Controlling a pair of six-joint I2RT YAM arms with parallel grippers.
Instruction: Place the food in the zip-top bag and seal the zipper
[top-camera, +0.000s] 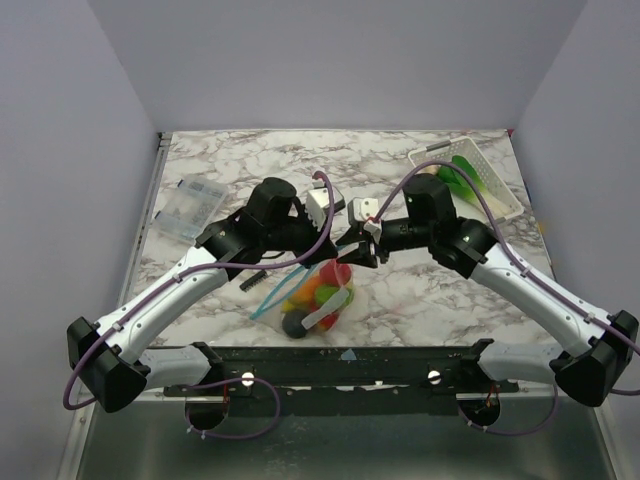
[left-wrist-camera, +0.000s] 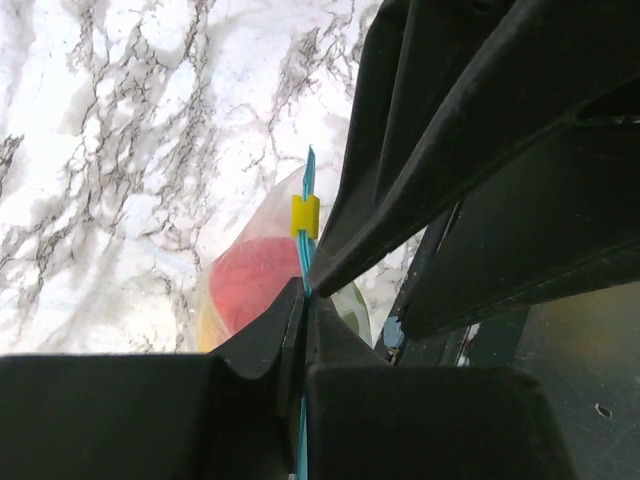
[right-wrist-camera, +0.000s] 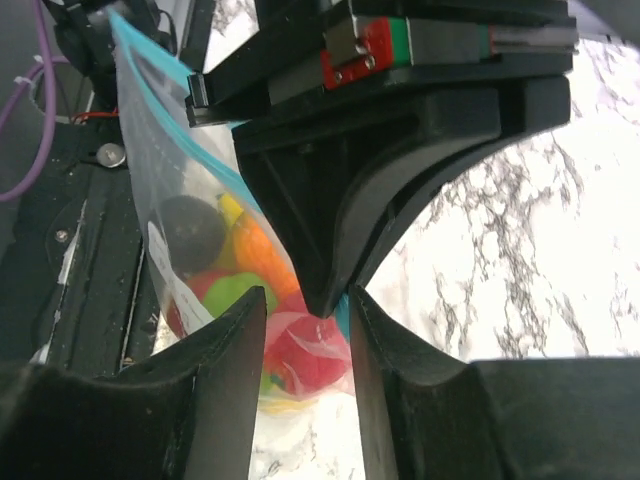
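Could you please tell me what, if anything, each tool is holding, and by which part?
The left tool pinches the zip-top bag by its teal zipper, near the yellow slider. The right tool stands open, holding nothing.

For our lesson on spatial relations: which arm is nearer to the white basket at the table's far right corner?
Right. The right arm bends just beside the white basket. The left arm lies across the table, left of the zip-top bag.

bag (top-camera: 322, 292) centre, free table (top-camera: 260, 150) beyond, basket (top-camera: 500, 190) far-right
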